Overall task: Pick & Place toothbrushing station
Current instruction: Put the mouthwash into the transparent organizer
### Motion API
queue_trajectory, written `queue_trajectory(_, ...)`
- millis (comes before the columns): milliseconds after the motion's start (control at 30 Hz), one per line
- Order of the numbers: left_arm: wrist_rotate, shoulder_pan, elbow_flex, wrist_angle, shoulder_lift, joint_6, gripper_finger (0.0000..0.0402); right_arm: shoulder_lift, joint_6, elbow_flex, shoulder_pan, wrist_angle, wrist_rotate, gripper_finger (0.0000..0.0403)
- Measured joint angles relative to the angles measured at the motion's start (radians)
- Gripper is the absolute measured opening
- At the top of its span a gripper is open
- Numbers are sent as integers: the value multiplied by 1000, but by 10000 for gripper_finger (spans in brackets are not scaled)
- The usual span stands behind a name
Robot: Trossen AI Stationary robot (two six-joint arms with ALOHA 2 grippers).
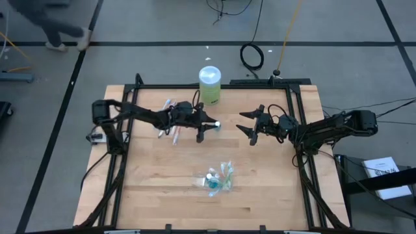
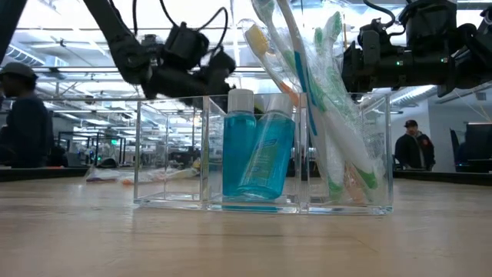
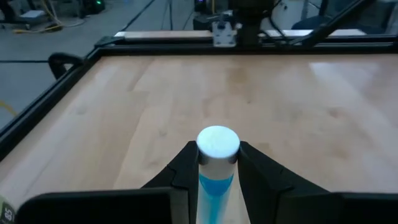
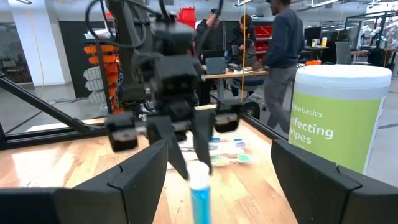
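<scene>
- The left gripper [image 1: 209,125] hangs over the middle of the desk [image 1: 156,188], its fingers [image 3: 185,171] pinched on the neck of a small blue tube [image 3: 217,163] with a white cap. The grip sits just under the cap, so the tube hangs upright below the fingers; that would let it go straight down into a narrow compartment.
- The clear organiser [image 2: 261,154] stands well ahead of those fingers, nearer the desk's front edge. One of its compartments already holds two blue tubes [image 2: 257,150] leaning together, and the next holds a bunch of toothbrushes [image 2: 323,100] standing bristles-up. The held tube probably belongs beside the two blue ones, so the carry is about midway.
- To the left of the left fingers, a few toothbrushes [image 1: 168,117] lie flat on the desk. They are likely the supply waiting to be moved.
- The right gripper [image 1: 252,130] hovers facing the left one across a gap, its fingers [image 4: 137,180] spread wide and holding nothing. It looks parked clear of the path, or ready to take a handover; which of these cannot be told.
- A tub of wipes [image 1: 210,84] stands beyond both sets of fingers, at the far edge, out of the way.
</scene>
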Motion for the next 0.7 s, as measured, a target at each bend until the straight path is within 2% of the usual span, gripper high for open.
queue_trajectory(333, -1, -107, 0, -213, -259, 0, 84, 0, 0, 0, -1, 8, 0, 279)
queue_trajectory(533, -3, -229, 0, -324, -391, -22, 84, 0, 0, 1, -1, 16, 0, 279)
queue_trajectory(700, -65, -350, 0, -403, -455, -69, 84, 0, 2, 1, -1, 29, 0, 279)
